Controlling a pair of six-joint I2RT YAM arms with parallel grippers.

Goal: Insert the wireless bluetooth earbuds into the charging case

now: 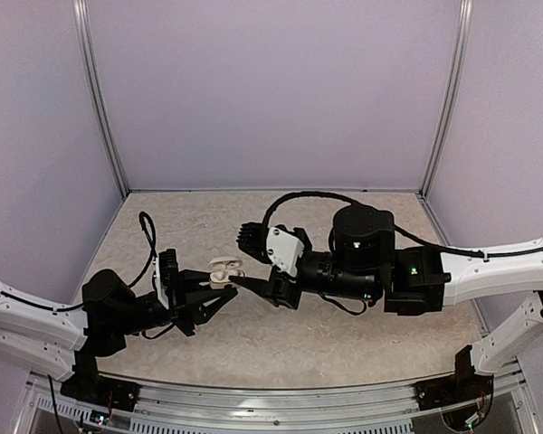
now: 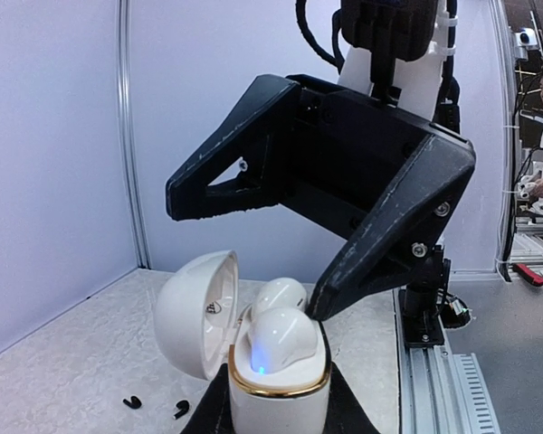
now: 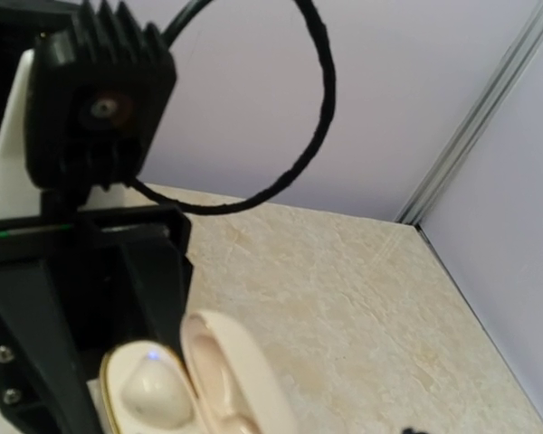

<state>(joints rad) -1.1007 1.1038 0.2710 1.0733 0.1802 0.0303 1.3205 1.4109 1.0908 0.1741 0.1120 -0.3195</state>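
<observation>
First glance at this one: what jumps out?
The open white charging case, gold-rimmed with a blue light glowing, sits clamped in the left hand, left of table centre, white earbuds seated inside. The right hand looms over it with jaws apart, one fingertip close beside an earbud. Two small black bits lie on the table.

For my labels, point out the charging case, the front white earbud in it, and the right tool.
charging case (image 2: 276, 411): left wrist view, white body below the gold rim.
front white earbud (image 2: 281, 336): left wrist view, its rounded top.
right tool (image 2: 252, 249): left wrist view, midway between its open fingertips.
</observation>
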